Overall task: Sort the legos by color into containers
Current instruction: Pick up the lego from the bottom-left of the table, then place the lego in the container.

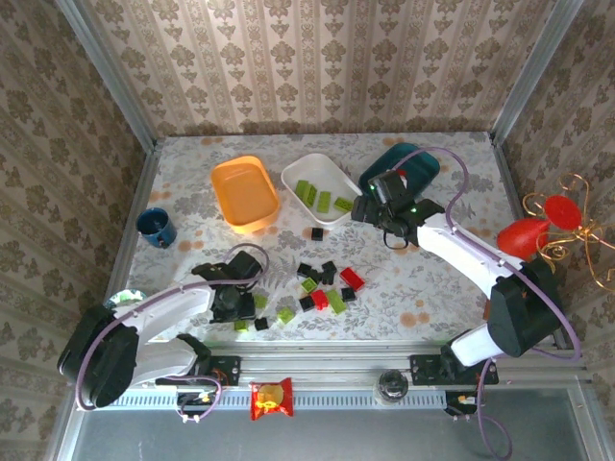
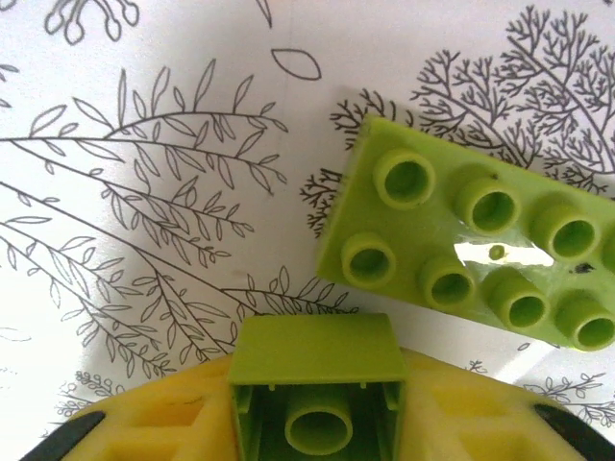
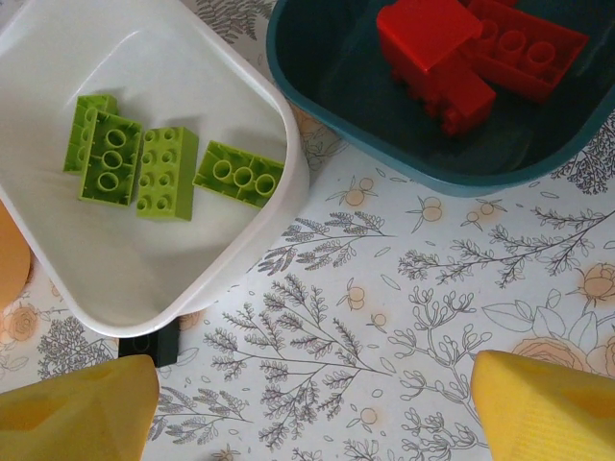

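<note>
Nearest me, by the front rail, the left gripper (image 1: 235,300) is down on the tablecloth. Its wrist camera shows the yellow pads (image 2: 154,427) pressed against both sides of a small lime brick (image 2: 312,351), hollow underside facing the lens, so I judge it clamped on that brick. A longer lime brick (image 2: 471,259) lies just beside it, studs up and untouched. From above the gripper body hides that hold.

These bricks look light, rigid and smooth. I would expect them to slip if pinched on the studs, so the flat opposite walls are the place to squeeze.

Further in sits the loose pile (image 1: 325,283) of black, lime and red pieces.

Beyond it the right gripper (image 1: 370,206) hangs with its fingers (image 3: 77,408) spread wide and nothing between them.

At the back stand the 3 tubs. The orange tub (image 1: 245,192) looks empty and the white tub (image 1: 291,176) has several lime bricks. The right wrist camera shows red bricks (image 3: 461,48) in the teal tub (image 3: 384,144), and 1 black brick (image 3: 154,346) against the white tub's wall.
</note>
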Robot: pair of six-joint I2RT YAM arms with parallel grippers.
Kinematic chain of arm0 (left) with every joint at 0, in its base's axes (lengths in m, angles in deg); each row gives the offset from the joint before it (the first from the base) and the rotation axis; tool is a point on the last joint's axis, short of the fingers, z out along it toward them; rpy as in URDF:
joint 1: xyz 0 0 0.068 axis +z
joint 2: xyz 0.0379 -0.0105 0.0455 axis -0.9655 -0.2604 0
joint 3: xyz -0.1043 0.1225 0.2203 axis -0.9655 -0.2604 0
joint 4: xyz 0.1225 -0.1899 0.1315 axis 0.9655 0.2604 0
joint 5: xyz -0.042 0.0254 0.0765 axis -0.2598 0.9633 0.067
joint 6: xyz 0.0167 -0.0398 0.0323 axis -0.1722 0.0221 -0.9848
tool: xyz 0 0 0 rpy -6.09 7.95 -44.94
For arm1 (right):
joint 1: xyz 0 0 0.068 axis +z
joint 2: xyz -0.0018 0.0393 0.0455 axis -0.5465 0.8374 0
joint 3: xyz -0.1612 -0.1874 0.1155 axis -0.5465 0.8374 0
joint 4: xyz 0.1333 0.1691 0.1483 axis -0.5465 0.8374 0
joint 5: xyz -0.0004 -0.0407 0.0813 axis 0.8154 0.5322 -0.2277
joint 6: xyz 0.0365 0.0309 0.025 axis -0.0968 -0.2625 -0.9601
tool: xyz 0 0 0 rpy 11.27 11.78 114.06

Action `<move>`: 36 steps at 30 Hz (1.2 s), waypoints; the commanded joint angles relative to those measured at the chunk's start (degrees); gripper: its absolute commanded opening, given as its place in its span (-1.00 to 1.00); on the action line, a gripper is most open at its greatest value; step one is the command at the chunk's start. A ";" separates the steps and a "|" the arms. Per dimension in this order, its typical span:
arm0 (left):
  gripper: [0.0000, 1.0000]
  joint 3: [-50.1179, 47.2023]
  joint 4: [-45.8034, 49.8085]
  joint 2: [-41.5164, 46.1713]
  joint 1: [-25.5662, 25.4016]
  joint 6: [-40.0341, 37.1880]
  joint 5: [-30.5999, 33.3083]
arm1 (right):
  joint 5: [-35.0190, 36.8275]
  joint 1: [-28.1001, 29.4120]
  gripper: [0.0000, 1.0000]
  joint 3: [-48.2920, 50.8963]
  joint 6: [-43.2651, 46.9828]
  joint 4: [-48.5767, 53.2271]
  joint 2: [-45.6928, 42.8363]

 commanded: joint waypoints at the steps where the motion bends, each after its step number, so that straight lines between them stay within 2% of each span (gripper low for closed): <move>1: -0.29 1.89 -0.44 2.90 -0.18 -1.53 -0.31 | 1.14 -0.24 0.72 1.07 -0.65 0.75 -1.77; 5: -0.29 7.90 -1.41 5.94 0.47 -2.84 0.68 | 1.13 -0.33 0.72 2.29 -1.22 0.14 -2.78; 8: -0.29 14.93 -7.21 1.51 1.64 -5.61 0.29 | 1.18 -0.40 0.73 3.74 -1.86 -0.32 -3.65; 12: -0.32 28.27 -16.48 -10.99 2.53 -9.85 -2.76 | 1.16 -0.44 0.73 4.74 -2.23 0.41 -3.71; 15: -0.32 40.79 -18.94 -22.42 2.76 -13.39 -3.82 | 1.12 -0.42 0.73 5.68 -2.72 0.91 -4.47; 22: -0.34 66.12 -16.76 -46.58 5.44 -15.52 -7.77 | 0.95 -0.38 0.72 8.35 -3.54 1.51 -7.74; 27: -0.31 77.71 -12.99 -57.75 5.45 -15.91 -8.60 | 0.43 -0.25 0.73 9.32 -3.66 1.66 -8.92; 29: -0.20 80.86 -11.23 -60.57 5.52 -15.98 -8.82 | -0.07 -0.11 0.73 9.37 -3.55 1.78 -9.16; 34: 0.41 82.66 -11.66 -59.81 5.29 -15.39 -9.82 | -2.15 0.36 0.75 9.89 -2.77 2.13 -9.64; 36: 0.50 82.52 -12.24 -57.67 5.04 -15.30 -10.60 | -3.08 0.54 0.75 10.05 -2.33 2.31 -9.81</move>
